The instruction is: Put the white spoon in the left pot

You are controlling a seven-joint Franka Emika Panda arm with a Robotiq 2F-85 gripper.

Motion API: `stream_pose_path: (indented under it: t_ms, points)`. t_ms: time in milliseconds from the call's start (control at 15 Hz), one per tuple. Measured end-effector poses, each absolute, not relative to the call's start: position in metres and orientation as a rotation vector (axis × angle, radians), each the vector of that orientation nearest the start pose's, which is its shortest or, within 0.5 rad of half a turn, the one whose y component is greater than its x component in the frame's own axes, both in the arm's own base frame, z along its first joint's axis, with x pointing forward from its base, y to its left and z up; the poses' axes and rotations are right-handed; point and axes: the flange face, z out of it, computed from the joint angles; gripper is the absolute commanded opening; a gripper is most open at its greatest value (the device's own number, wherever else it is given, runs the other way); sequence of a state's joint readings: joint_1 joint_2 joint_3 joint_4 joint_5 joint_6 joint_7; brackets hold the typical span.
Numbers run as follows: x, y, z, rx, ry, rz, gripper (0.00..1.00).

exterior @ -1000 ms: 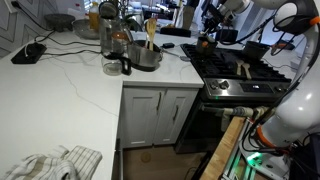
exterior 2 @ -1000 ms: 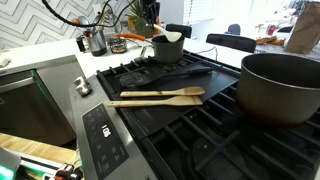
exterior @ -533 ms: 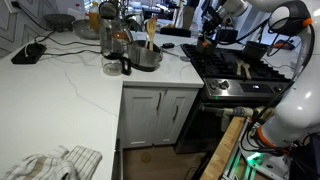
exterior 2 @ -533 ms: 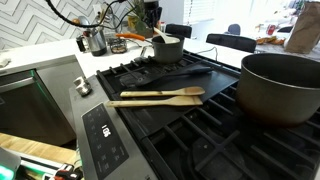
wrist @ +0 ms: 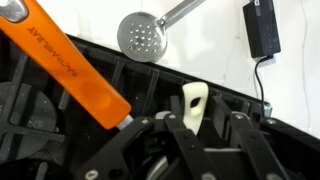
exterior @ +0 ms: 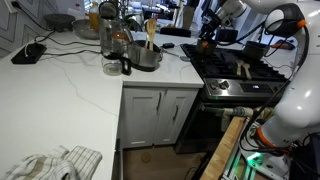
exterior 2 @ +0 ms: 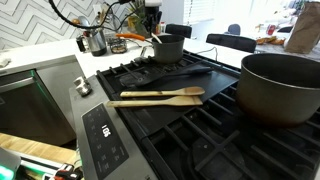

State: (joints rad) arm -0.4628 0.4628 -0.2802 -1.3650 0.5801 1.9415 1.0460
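The small dark pot (exterior 2: 169, 48) stands on the stove's back burner. The white spoon (exterior 2: 155, 38) leans in it, handle sticking up over the rim. My gripper (exterior 2: 151, 17) hangs just above that handle, and it also shows in an exterior view (exterior: 206, 33). In the wrist view the spoon's white handle end (wrist: 193, 104) stands between my fingers (wrist: 195, 130). The fingers look spread, with a gap beside the handle. The pot is mostly hidden under the gripper there.
Two tan wooden utensils (exterior 2: 157, 97) lie on the stove grate. A large dark pot (exterior 2: 280, 85) stands at the right. A steel pot with a wooden spoon (exterior: 145, 54) sits on the white counter. An orange handle (wrist: 70, 65) and a perforated skimmer (wrist: 144, 36) lie close by.
The white spoon has gone down into the small pot. The gripper stays above the small pot and the white spoon now leans in it.
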Motion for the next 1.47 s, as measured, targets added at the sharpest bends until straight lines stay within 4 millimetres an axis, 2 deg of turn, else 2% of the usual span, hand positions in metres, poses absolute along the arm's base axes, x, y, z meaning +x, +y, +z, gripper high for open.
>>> stream_pose_path:
  t_ms: [267, 467, 667, 1000, 1267, 1467]
  points:
    - [0.576, -0.414, 0.496, -1.565, 2.183, -0.093, 0.99]
    - [0.58, -0.385, 0.516, -1.71, 2.109, -0.061, 1.0]
    - [0.585, -0.337, 0.539, -1.918, 2.034, -0.025, 1.0]
    - [0.59, -0.235, 0.565, -2.259, 1.879, -0.034, 1.0]
    - [0.577, -0.163, 0.564, -2.53, 1.703, -0.028, 1.0]
    - [0.556, -0.129, 0.555, -2.722, 1.538, -0.012, 1.0]
